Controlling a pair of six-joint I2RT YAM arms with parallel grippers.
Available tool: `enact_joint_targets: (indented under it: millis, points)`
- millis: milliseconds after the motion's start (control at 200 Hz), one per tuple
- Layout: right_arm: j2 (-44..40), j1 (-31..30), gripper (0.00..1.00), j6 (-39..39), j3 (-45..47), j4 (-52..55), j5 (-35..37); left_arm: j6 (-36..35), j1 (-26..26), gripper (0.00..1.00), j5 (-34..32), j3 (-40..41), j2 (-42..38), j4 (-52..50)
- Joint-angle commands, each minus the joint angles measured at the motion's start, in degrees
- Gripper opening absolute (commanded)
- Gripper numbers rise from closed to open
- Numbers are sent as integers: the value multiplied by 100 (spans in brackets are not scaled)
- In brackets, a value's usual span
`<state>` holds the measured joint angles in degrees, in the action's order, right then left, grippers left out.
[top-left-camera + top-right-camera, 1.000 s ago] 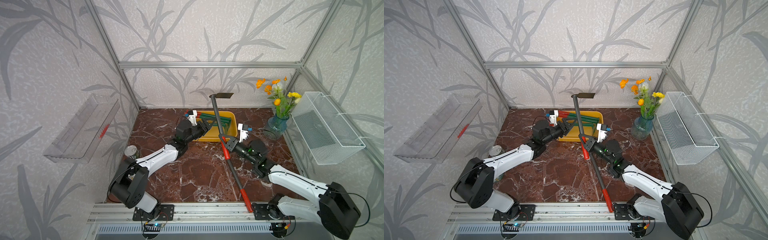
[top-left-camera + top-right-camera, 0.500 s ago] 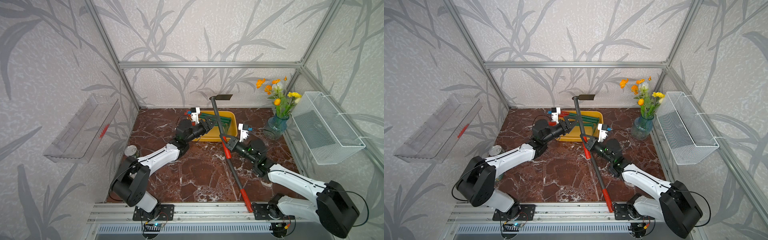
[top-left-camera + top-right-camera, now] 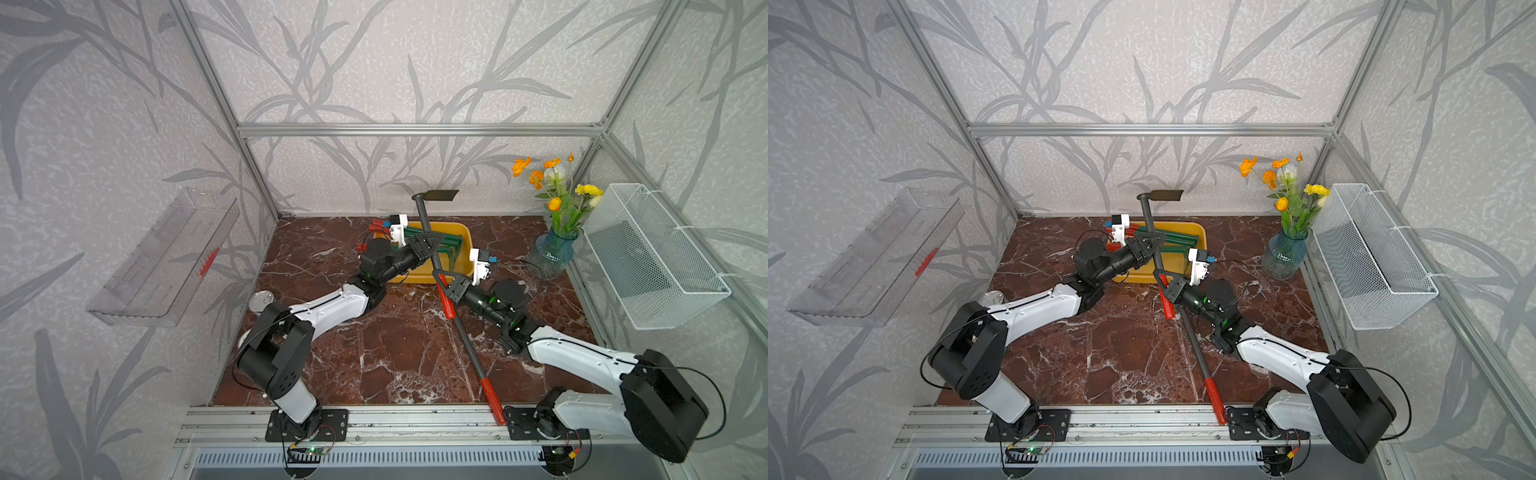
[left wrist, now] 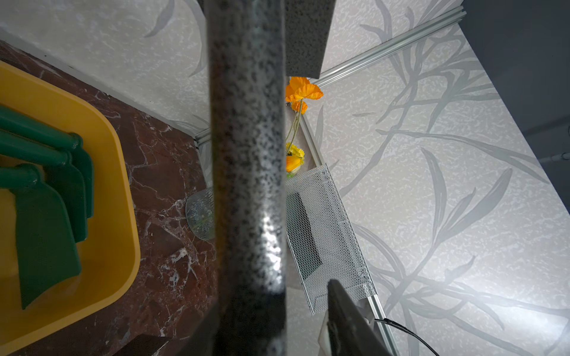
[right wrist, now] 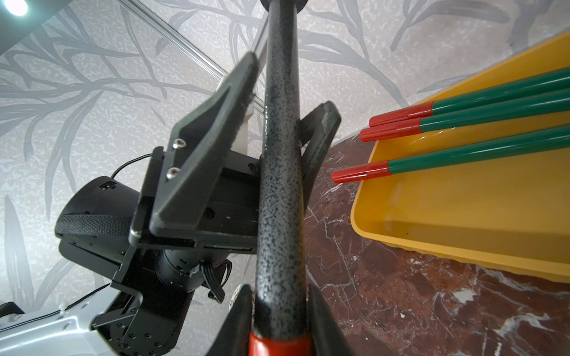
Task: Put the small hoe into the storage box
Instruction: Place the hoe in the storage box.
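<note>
Right wrist view, hoe (image 5: pixel 279 185) grasped by right end effector (image 5: pixel 279 291), left end effector (image 5: pixel 290 84) released

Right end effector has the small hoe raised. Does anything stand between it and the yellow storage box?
Partly. Three green hoes already lie inside the storage box, filling its far part; the near floor is bare. The left end effector straddles the small hoe by the box. Nothing else shows.
</note>
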<state>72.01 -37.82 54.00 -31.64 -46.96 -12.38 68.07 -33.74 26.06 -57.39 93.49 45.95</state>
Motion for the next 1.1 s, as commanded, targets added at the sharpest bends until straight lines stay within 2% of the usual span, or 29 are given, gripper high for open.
enact_joint_targets:
  millis: [0,190,275,360,455,525,585,680,745,805,910,990,1095]
  points:
    - [39,-58,0,-120,-204,-820,9,-23,-27,40,4,-105,-85,336]
    - [144,-58,0,-129,-176,-897,60,-78,-28,20,-18,-77,-189,237]
    - [220,-67,0,-126,-183,-949,52,-174,-27,0,-31,-72,-248,112]
    - [278,-85,0,-160,-185,-934,74,-359,-27,0,-71,-84,-369,-126]
    - [314,-110,12,-261,-198,-809,99,-733,-19,0,-116,-156,-575,-619]
    - [290,-115,27,-373,-196,-614,162,-1139,-10,0,-214,-247,-781,-1139]
    - [205,-120,39,-477,-185,-365,280,-1683,-2,0,-326,-403,-981,-1778]
    - [-9,-120,49,-729,-203,200,482,-2822,46,0,-429,-978,-1211,-3388]
    - [-113,-121,54,-857,-211,389,605,-3428,84,0,-392,-1337,-1237,-4091]
    - [-170,-120,55,-912,-194,646,661,-3897,113,0,-292,-1665,-1153,-4656]
    - [-397,-96,55,-1080,-168,1014,747,-5199,116,0,-478,-2560,-891,-6155]
    - [-867,20,54,-1280,-125,1552,912,-6509,106,0,-1022,-3433,-547,-7461]
    - [-1621,304,54,-1501,-46,2224,1068,-8215,71,0,-1954,-4359,-21,-8703]
